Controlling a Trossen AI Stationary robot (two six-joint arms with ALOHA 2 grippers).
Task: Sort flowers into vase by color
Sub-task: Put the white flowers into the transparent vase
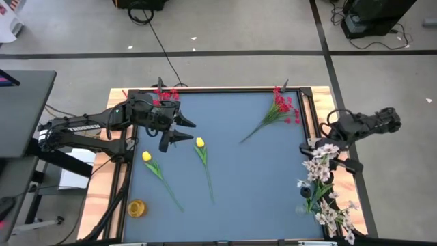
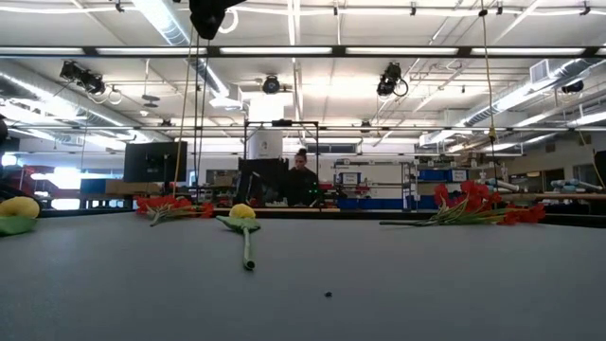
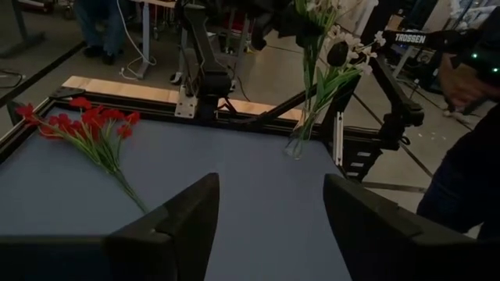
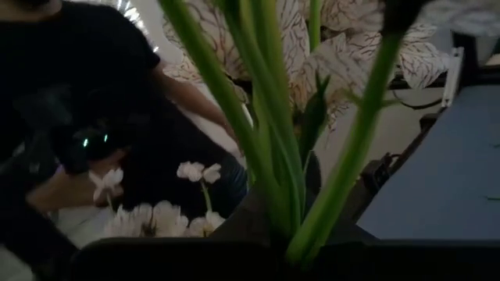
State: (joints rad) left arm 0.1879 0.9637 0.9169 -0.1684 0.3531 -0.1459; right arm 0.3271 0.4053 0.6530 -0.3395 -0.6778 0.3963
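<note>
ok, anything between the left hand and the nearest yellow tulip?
Nothing visible. The left hand hovers open at the table's far-left end, and the yellow tulip lies just beside it on bare mat, with no stem or vase between.

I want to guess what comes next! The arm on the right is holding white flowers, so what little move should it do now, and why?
Probably open and let go of them. The right gripper is shut on the white flowers at the table's right edge, stems already in the vase. The left gripper waits open near the yellow tulips.
</note>
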